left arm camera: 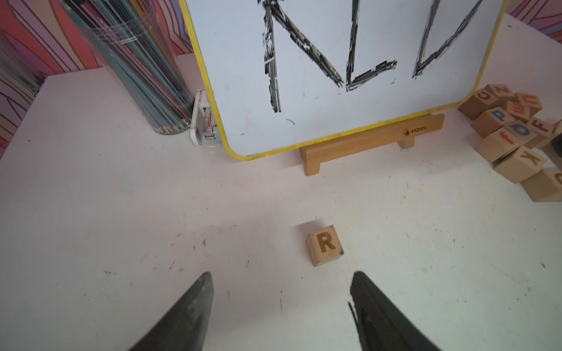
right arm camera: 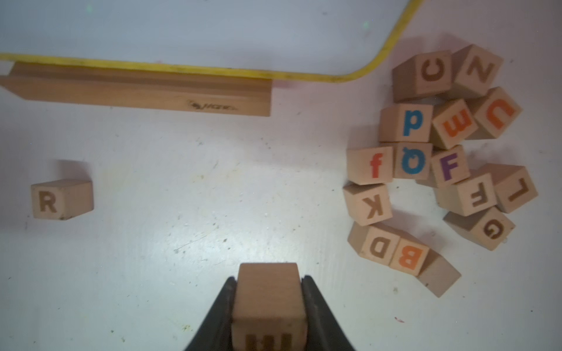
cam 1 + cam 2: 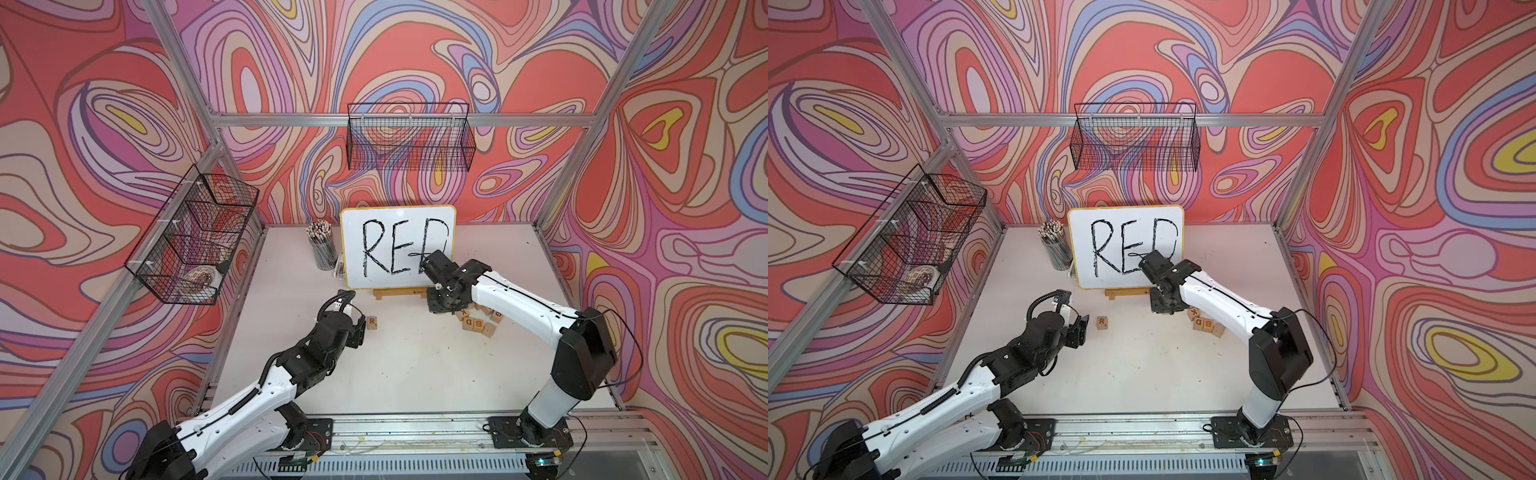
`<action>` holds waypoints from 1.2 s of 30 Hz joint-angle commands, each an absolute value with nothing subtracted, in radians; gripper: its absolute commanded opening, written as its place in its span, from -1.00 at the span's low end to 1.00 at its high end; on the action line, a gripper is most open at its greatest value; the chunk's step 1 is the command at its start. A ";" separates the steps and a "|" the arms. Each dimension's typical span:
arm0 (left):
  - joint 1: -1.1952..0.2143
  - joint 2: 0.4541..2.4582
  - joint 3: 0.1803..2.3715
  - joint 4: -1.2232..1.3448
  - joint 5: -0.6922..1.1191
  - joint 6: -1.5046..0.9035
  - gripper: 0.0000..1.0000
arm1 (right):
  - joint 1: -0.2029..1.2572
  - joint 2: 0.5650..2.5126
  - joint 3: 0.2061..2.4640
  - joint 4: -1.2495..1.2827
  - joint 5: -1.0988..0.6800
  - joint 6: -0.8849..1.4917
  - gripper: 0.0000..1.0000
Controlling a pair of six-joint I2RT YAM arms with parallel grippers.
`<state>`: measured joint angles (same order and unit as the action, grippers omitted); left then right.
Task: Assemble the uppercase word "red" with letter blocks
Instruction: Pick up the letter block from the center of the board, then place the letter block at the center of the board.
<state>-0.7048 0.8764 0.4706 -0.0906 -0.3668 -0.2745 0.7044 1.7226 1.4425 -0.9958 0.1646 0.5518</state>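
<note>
The R block (image 3: pixel 372 322) (image 3: pixel 1102 322) lies alone on the white table in front of the whiteboard, letter up. My left gripper (image 1: pixel 281 275) (image 3: pixel 360 329) hovers just left of the R block (image 1: pixel 325 245), open and holding nothing. My right gripper (image 2: pixel 269 278) (image 3: pixel 437 305) points down near the whiteboard's right foot. It is shut on a light-wood cube (image 2: pixel 267 297) whose cut-off letter looks like an E on its side. The D block (image 2: pixel 378 245) lies at the near edge of the pile, next to an orange B. The top views hide the held cube.
A pile of several other letter cubes (image 2: pixel 450 152) (image 3: pixel 484 322) lies right of the right gripper. The yellow-rimmed whiteboard (image 3: pixel 397 232) reading RED stands on a wooden stand (image 3: pixel 395 294). A pencil cup (image 3: pixel 323 249) is to its left. Wire baskets (image 3: pixel 409 137) (image 3: pixel 195 241) hang on the walls.
</note>
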 commanded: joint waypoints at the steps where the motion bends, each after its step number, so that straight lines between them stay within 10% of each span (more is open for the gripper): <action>1: -0.694 0.837 0.457 -0.087 -0.368 -0.296 0.49 | 0.757 1.810 1.499 -0.995 0.170 0.642 -0.47; 36: -0.680 0.765 0.408 -0.097 -0.378 -0.307 0.49 | 0.829 2.154 1.658 -0.866 0.112 0.760 -0.44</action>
